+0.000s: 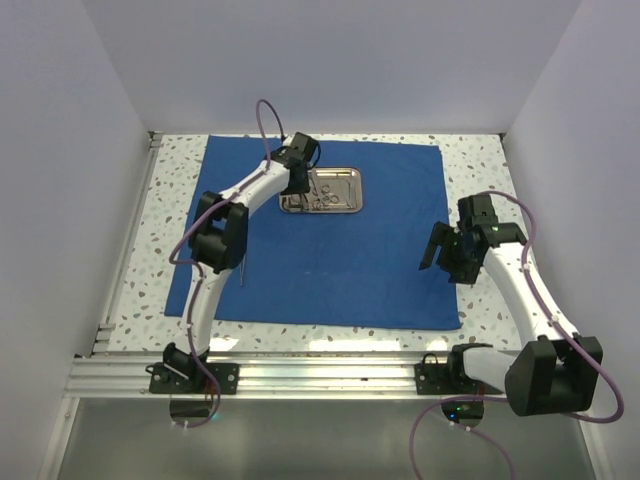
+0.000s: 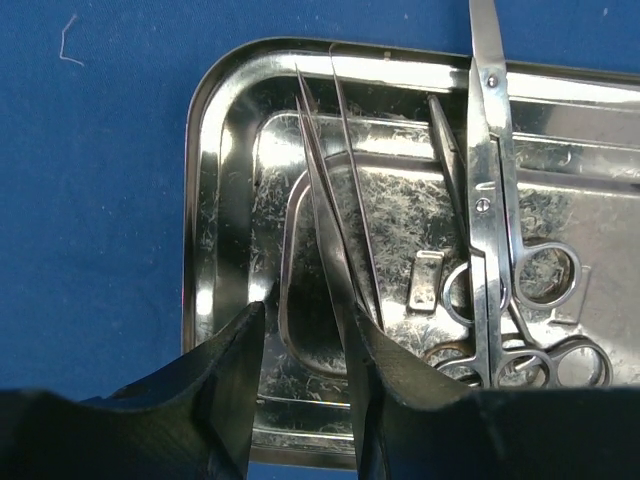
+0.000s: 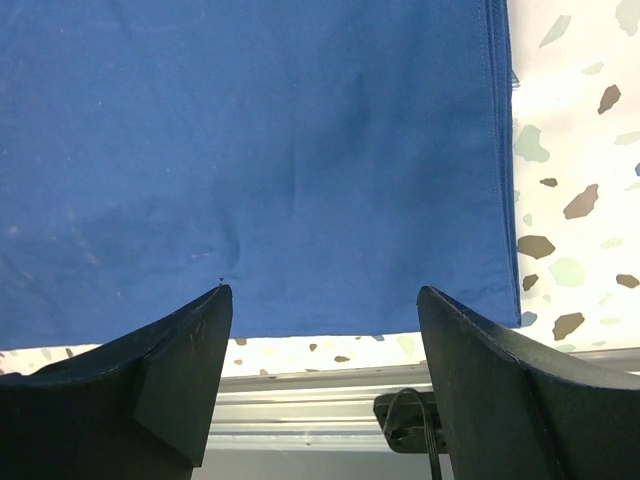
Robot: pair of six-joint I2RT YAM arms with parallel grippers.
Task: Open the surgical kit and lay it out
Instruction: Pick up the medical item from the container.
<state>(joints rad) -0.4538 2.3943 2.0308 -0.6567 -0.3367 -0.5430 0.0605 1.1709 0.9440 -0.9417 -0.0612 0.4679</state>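
Note:
The royal-blue cloth (image 1: 340, 270) lies spread flat on the table. The steel tray (image 1: 357, 192) stands on its far middle part. In the left wrist view the tray (image 2: 215, 200) holds silver tweezers (image 2: 335, 200), scissors (image 2: 492, 150) and ring-handled forceps (image 2: 545, 275). My left gripper (image 1: 299, 184) hangs low over the tray's left end. It is partly open (image 2: 305, 315), and the tweezers' rear end lies against the inner face of its right finger (image 2: 400, 390). My right gripper (image 1: 441, 257) is open and empty (image 3: 325, 300) above the cloth's (image 3: 250, 150) near right corner.
A slim, straight thing (image 1: 243, 272) lies on the cloth beside my left arm's elbow. Speckled tabletop (image 3: 570, 200) borders the cloth. An aluminium rail (image 1: 320, 375) runs along the near edge. White walls close in the left, right and far sides.

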